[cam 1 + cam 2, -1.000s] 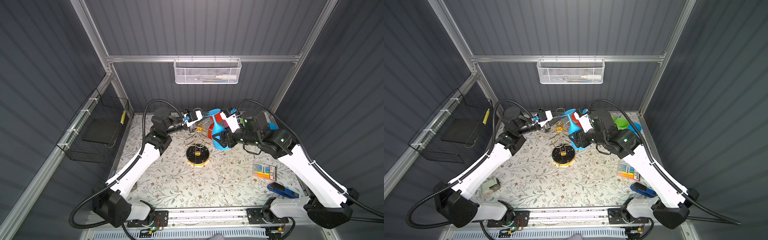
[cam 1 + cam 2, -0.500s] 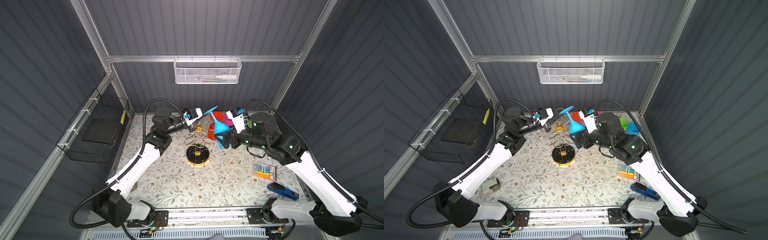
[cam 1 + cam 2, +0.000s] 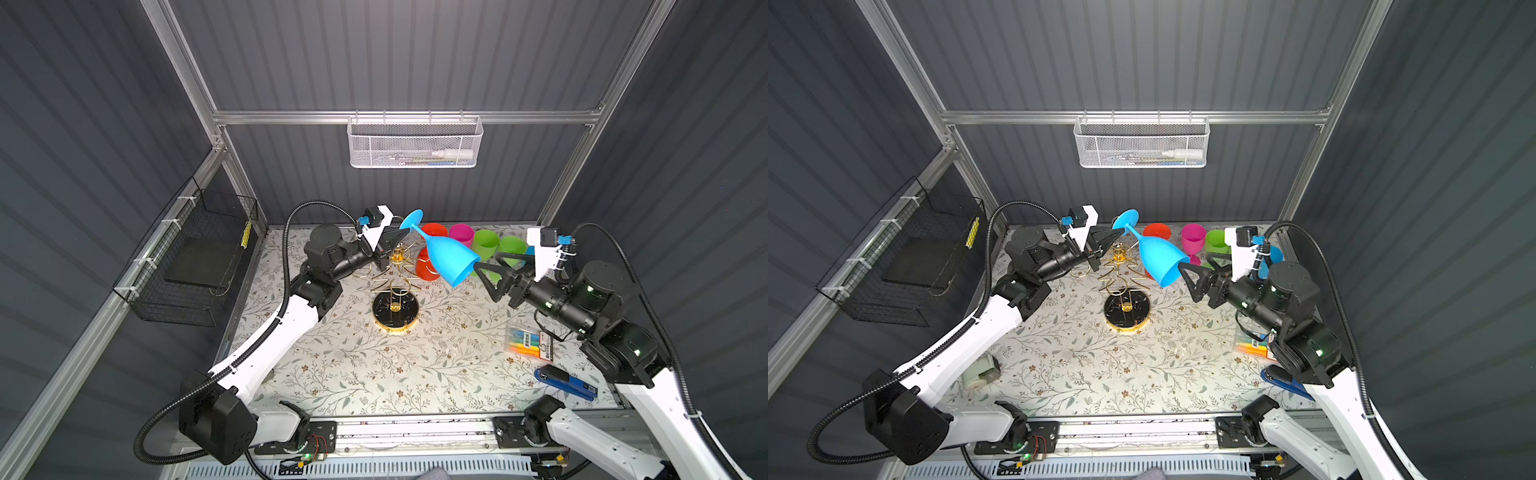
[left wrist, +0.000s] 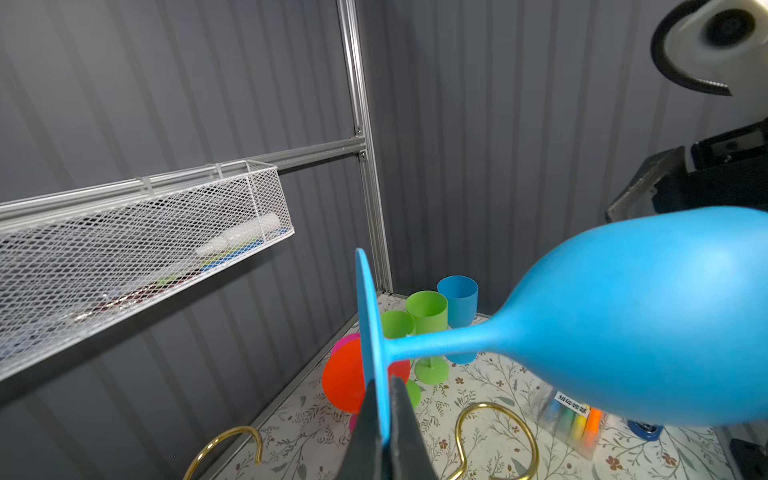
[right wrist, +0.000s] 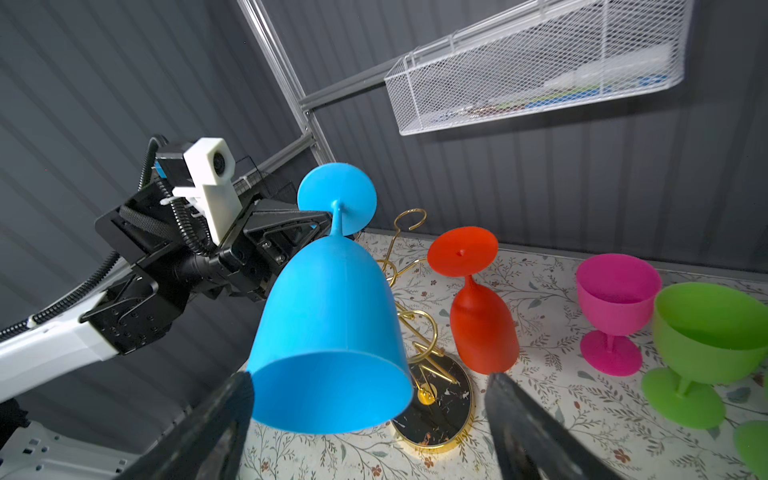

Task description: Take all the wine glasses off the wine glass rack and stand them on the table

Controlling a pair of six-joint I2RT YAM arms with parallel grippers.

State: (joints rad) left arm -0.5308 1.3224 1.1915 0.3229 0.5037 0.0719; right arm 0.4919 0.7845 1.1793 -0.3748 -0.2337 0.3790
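Left gripper: jaws pressed together on the flat foot of the blue wine glass, with the foot's edge pinched between two black fingers in the left wrist view. Glass held in the air and tilted, foot uppermost and toward the back wall, stem slanting down, open mouth of the bowl facing down and toward the right arm. Position of glass: above and just to the right of the wine glass rack in both top views, apart from the gold loops; rack upright on the table, with its round black base flat on the flowered cloth. Right gripper: jaws wide apart at the rim of the bowl, one finger just beside the rim, the other well clear of it; no clamp on the glass. Behind the rack: red glass standing mouth down, then pink glass and green glass upright in a row along the back wall. White mesh basket on the back rail, black wire basket on the left wall. Marker pack and blue stapler on the table near the right arm.
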